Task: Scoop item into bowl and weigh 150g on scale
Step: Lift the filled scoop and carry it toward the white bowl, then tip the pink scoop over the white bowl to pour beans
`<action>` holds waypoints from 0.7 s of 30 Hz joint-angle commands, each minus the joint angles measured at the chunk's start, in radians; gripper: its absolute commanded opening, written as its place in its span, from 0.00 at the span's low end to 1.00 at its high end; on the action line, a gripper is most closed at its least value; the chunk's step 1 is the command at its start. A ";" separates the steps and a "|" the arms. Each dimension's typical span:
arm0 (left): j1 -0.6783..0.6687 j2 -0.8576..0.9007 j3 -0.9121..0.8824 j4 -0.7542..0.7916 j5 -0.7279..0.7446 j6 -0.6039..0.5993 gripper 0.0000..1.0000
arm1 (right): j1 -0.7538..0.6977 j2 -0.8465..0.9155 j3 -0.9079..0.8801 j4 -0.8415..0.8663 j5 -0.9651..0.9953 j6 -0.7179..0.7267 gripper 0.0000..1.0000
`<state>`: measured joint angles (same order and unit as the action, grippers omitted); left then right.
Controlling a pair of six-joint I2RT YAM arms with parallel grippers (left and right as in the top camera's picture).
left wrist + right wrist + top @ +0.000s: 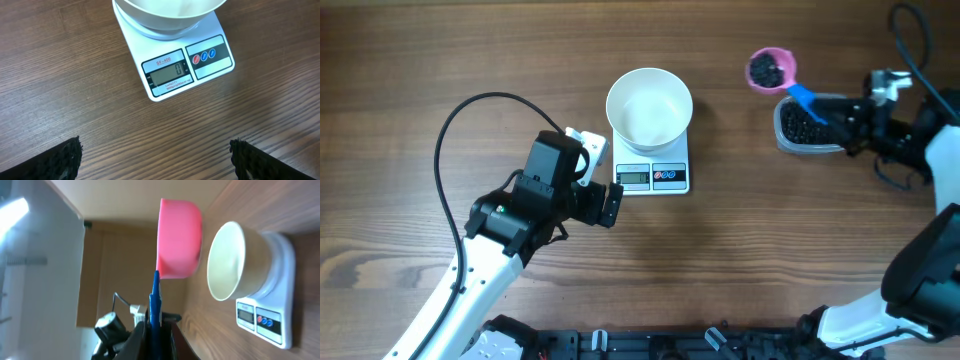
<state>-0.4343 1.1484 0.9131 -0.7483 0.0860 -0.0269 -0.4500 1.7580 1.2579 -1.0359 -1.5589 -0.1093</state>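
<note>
The white bowl [649, 106] stands on the white scale [653, 176] at the table's middle; I see nothing inside it. In the left wrist view the scale [185, 67] shows its grey display and three buttons, with the bowl [167, 12] above. My left gripper [608, 203] stands open just left of the scale, nothing between its fingers [60, 162]. My right gripper [847, 118] is shut on the blue handle [155, 305] of a pink scoop [770, 68], lifted to the bowl's right and filled with the item [767, 68], small black beads. More beads fill a clear tub [808, 125].
A black cable [450, 140] loops over the table behind the left arm. The right arm's white body [930, 250] fills the right edge. A dark rail [650, 345] runs along the front edge.
</note>
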 commanded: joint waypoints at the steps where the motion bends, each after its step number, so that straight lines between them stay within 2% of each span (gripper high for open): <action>1: 0.005 0.004 -0.010 0.000 -0.009 0.013 1.00 | 0.071 0.017 -0.008 0.026 -0.063 0.008 0.04; 13: 0.005 0.004 -0.010 0.000 -0.009 0.012 1.00 | 0.266 0.017 -0.008 0.217 -0.035 0.181 0.04; 18: 0.005 0.004 -0.010 0.000 -0.009 0.013 1.00 | 0.332 0.017 -0.008 0.371 0.101 0.373 0.04; 21: 0.005 0.004 -0.010 0.000 -0.009 0.013 1.00 | 0.363 0.017 -0.008 0.445 0.152 0.432 0.04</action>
<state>-0.4343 1.1484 0.9131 -0.7494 0.0860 -0.0269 -0.1211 1.7580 1.2514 -0.6441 -1.4792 0.1963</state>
